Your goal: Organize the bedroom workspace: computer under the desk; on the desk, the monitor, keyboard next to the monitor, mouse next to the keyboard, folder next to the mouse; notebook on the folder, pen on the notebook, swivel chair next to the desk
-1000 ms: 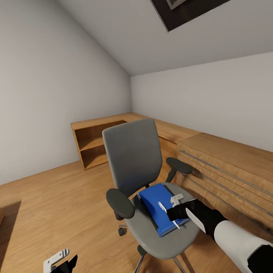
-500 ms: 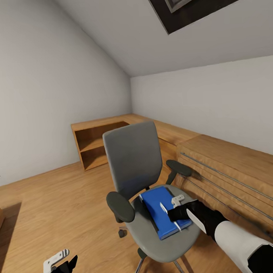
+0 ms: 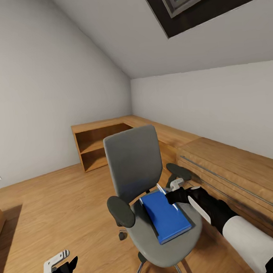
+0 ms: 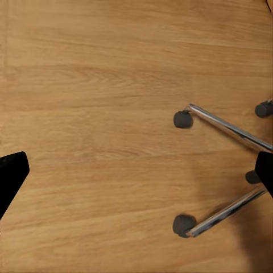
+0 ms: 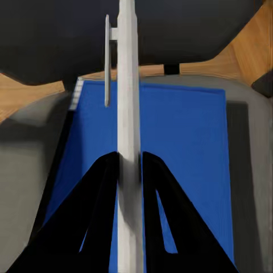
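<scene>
The right arm's black fingers [image 5: 111, 193] clamp a slim white pen [image 5: 128, 142] directly above the flat bright blue folder [image 3: 165, 216] lying lengthwise on the grey swivel chair [image 3: 134, 165] seat, while the left fingers [image 4: 11, 176] hang spread over bare floor.

Attic room in a home: sloped white ceiling with skylight [image 3: 184, 0], wood plank floor [image 3: 55, 198], low wooden cabinets [image 3: 218, 155] along the walls, open shelf unit [image 3: 92, 145], grey swivel chair [image 3: 134, 165].
</scene>
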